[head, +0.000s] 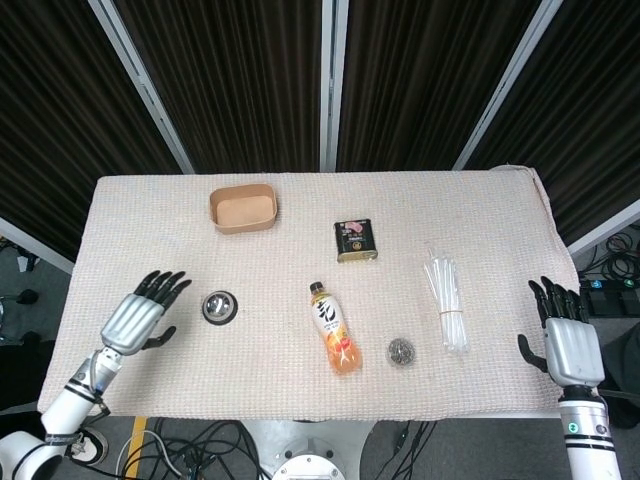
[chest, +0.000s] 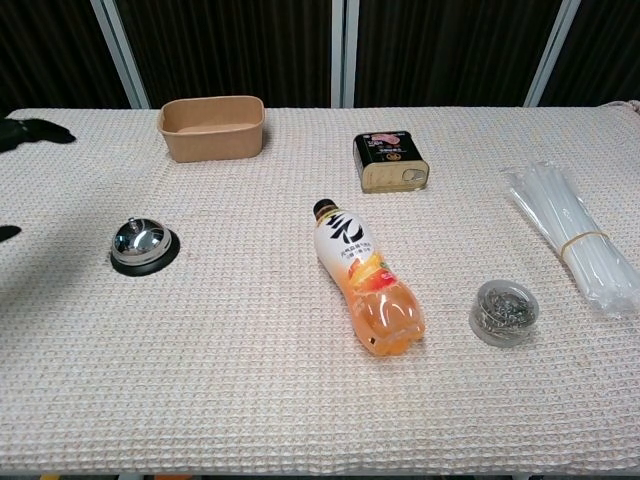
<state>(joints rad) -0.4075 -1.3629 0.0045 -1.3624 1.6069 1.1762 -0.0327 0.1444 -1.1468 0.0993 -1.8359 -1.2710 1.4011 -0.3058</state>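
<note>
The left robot hand (head: 140, 318) hangs over the left part of the surface (head: 500, 210), which is covered with a pale woven cloth. Its fingers are spread apart and it holds nothing. Just beside its fingertips sits the small shiny silver bell with a black base (head: 219, 306). The hand and the bell are close but not touching. In the chest view only dark fingertips (chest: 30, 130) show at the left edge, up and to the left of the bell (chest: 140, 245).

The right robot hand (head: 567, 338) waits at the right edge of the surface. Its fingers are also apart and it is empty. Nearest to it is the bundle of clear plastic straws tied with a band (head: 446, 302).

It looks like the reaching step is going on, with the left hand heading for the bell. The next move probably needs the hand to come in from the side and wrap its fingers around the bell.

Also lying there are an orange drink bottle on its side (head: 333, 328), a small round clear tub of silver metal clips, a dark square tin (head: 355, 240) and a brown paper bowl (head: 242, 207).
</note>
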